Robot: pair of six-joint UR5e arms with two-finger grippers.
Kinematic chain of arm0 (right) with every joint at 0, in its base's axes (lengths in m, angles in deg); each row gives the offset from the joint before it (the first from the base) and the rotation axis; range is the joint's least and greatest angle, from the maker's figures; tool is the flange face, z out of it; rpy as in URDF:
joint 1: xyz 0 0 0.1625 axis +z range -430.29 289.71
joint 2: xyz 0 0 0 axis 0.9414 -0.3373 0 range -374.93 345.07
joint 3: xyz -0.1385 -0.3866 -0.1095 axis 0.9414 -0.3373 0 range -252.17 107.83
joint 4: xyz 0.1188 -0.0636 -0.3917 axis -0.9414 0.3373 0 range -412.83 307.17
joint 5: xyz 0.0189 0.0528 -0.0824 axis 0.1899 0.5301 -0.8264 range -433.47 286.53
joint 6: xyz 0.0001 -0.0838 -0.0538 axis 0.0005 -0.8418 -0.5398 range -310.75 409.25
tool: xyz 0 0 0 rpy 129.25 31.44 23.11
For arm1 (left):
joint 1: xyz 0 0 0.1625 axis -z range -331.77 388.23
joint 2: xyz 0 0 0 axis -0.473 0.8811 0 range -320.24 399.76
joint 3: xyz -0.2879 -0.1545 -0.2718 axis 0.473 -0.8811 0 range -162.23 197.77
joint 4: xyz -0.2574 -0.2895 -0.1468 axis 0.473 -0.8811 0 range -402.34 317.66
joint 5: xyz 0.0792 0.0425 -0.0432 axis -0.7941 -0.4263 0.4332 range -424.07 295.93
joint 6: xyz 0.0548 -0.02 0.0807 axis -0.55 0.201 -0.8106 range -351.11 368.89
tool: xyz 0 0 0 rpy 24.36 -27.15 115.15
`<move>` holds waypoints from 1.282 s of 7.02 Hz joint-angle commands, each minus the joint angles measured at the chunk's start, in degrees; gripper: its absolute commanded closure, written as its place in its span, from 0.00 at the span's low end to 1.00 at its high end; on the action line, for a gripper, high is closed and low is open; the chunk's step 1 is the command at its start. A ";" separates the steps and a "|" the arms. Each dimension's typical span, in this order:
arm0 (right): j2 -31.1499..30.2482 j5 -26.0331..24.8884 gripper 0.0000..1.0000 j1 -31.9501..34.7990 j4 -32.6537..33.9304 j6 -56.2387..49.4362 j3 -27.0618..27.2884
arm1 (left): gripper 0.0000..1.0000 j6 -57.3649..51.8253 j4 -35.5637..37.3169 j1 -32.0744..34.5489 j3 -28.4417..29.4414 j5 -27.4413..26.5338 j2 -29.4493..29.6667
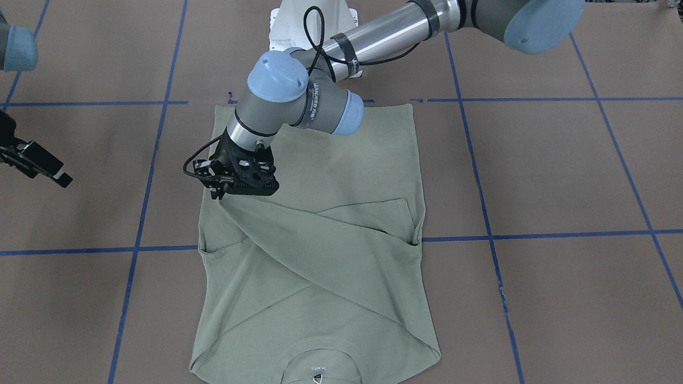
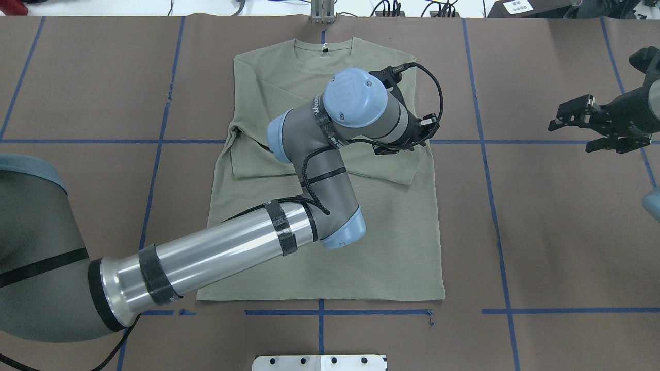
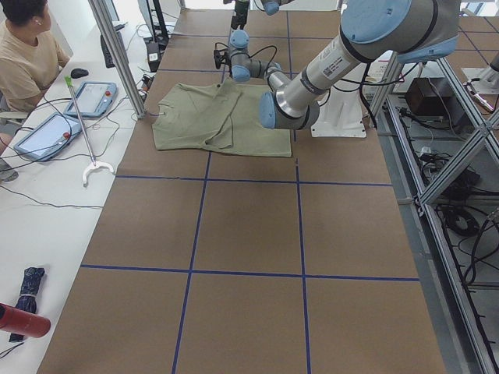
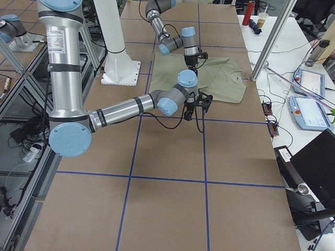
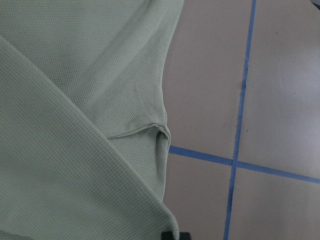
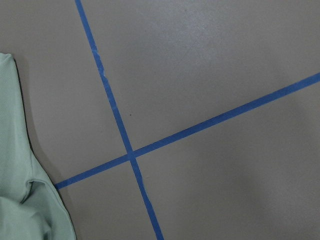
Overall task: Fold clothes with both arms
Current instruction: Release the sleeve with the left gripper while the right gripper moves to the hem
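While the shirt [image 2: 361, 247] lies flat mid-frame in the overhead view, sleeves [image 1: 331, 266] crossed over its chest, we judge the sleeve fold nearly done. Our left gripper [image 1: 217, 193] sits at one sleeve's end by the shirt's right edge. Its jaws still pinch the cloth. We should lay that end flat, then lift straight up. Farther right, our right gripper [image 2: 575, 131] hangs spread and empty. Blue tape [image 2: 154, 206] grids the brown table [image 2: 567, 232]. A person [image 3: 31, 58] sits beyond it.

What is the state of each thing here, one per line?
Shirt: spread flat, both sleeves crossed over chest.
Top sleeve: end pinched, slightly lifted.
Left gripper: shut on top sleeve.
Right gripper: open, empty, off the shirt.
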 commanded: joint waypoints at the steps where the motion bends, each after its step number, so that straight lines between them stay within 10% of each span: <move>1: 1.54 -0.48 0.00 -0.51 0.00 0.65 0.20 | 0.04 3.85 -11.21 0.88 -8.34 0.27 -8.20; 5: 5.33 -24.78 0.00 -29.01 4.53 26.71 9.04 | 0.04 3.20 -5.86 7.45 -22.34 18.33 -23.52; 9: 6.56 -47.02 0.07 -51.98 16.07 43.60 13.91 | 0.03 0.80 -5.07 9.40 -28.50 18.73 -32.77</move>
